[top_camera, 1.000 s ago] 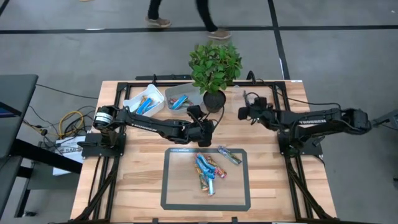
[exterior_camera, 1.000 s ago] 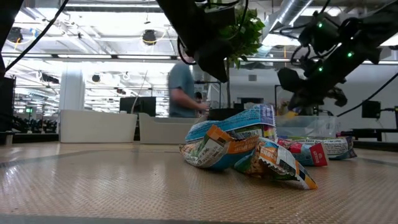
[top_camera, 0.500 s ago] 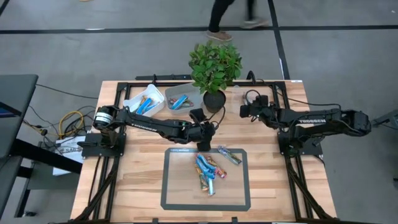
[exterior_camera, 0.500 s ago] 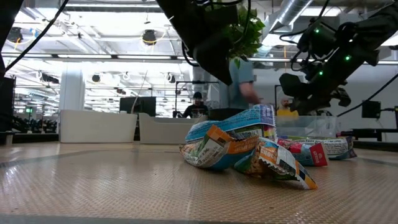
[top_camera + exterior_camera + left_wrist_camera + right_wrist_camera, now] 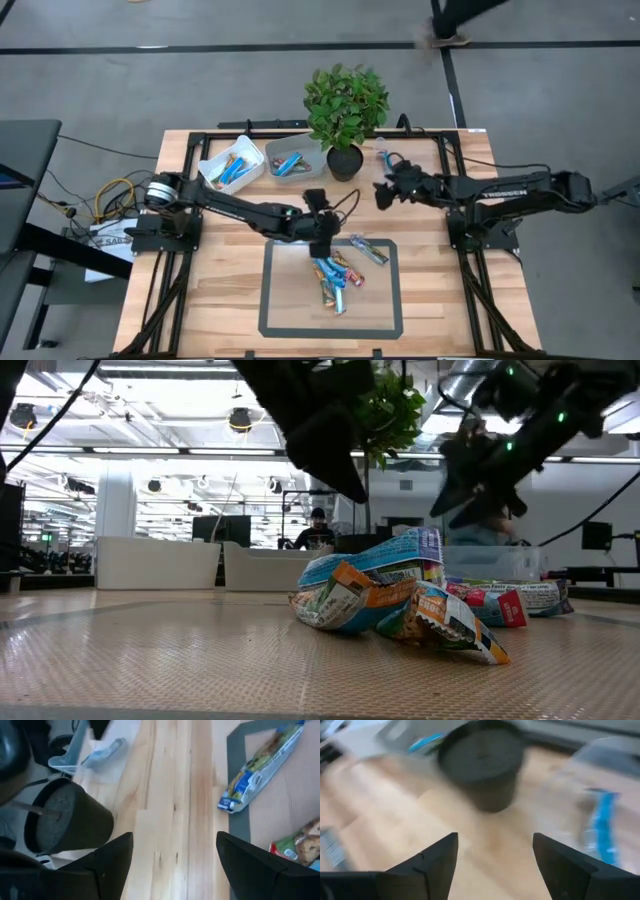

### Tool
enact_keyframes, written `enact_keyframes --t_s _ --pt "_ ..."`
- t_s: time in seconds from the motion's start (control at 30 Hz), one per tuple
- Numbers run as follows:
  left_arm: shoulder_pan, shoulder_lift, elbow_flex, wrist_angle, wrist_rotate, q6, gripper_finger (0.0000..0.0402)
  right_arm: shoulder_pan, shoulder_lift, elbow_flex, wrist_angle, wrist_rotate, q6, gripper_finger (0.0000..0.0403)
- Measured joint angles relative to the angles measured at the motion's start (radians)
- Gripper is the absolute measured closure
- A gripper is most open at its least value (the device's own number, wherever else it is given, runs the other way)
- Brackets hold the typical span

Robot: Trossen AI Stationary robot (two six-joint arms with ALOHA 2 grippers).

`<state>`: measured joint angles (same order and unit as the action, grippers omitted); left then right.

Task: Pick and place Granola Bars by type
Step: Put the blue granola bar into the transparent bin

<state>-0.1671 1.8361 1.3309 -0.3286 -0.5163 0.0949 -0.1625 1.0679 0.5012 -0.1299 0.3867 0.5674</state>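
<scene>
Two arms over a desk, a pile of Granola Bars waiting on the mat.

High view: the left gripper hangs at the mat's upper edge, middle of frame; the pile lies just below and slightly right of it, and one bar lies apart to the right, long axis diagonal. The right gripper sits farther off, upper right of centre, beside the plant pot. Bars already lie in two tubs, upper left. Low view: only here does the pile show as heaped and crumpled, both arms well above it. Left wrist view: fingers spread wide, empty, the lone bar ahead, upper right. Right wrist view: fingers wide, empty, facing the pot.
</scene>
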Motion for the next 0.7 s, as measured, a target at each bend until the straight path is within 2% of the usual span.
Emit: enact_keyframes --t_s 0.23,0.43,0.57,0.7 --pt "-0.012 -0.209 -0.230 0.161 0.001 -0.033 0.0123 0.187 0.000 0.155 -0.268 -0.049 0.032 0.0168" --pt "-0.010 -0.384 -0.466 0.319 0.037 -0.087 0.0123 0.331 0.023 0.187 -0.375 -0.086 0.145 0.0180" --pt "-0.010 -0.464 -0.592 0.415 0.064 -0.145 0.0123 0.390 0.115 0.187 -0.367 -0.170 0.194 0.0187" --pt "-0.010 -0.516 -0.663 0.460 0.068 -0.191 0.0123 0.422 0.251 0.205 -0.364 -0.240 0.218 0.0195"
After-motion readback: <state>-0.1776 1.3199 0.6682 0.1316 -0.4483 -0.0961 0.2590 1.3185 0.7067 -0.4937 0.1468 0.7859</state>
